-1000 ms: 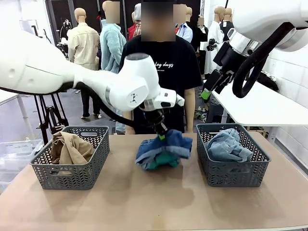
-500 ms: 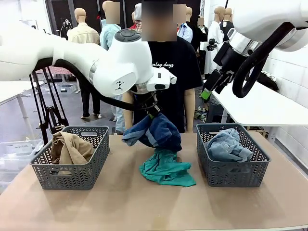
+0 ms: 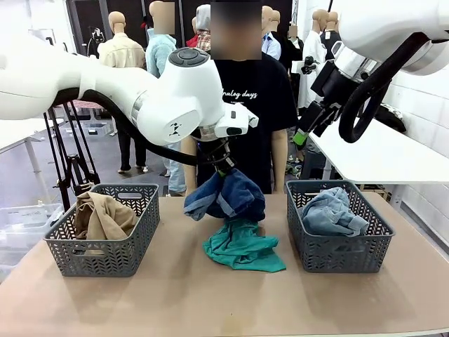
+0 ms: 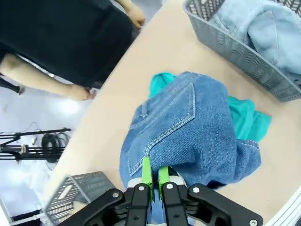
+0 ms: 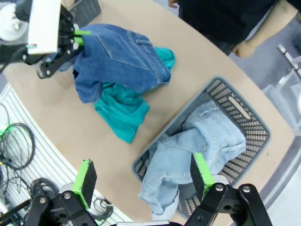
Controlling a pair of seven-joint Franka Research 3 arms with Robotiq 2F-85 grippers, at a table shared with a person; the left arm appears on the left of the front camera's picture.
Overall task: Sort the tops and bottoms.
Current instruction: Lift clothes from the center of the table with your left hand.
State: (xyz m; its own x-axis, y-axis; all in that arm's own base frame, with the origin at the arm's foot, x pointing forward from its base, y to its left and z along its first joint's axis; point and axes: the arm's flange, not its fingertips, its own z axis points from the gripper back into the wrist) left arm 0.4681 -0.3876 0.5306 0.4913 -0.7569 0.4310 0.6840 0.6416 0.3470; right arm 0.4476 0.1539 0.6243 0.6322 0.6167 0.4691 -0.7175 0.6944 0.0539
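The left pincer (image 4: pixel 154 165) pinches the dark shorts (image 4: pixel 188 127), lifted above the teal tee (image 4: pixel 244 117) on the tabletop (image 4: pixel 155 52). Pale denim (image 4: pixel 268 28) lies in the right basket (image 4: pixel 235 44). A person's hand (image 4: pixel 80 92) hangs at the far edge.

Your left gripper (image 4: pixel 154 170) has its pad tips buried in the dark denim shorts (image 4: pixel 188 127), which cover much of the teal tee (image 4: pixel 244 120); the tan top (image 3: pixel 105 214) sits half hidden behind the wall of the left basket (image 3: pixel 105 256)
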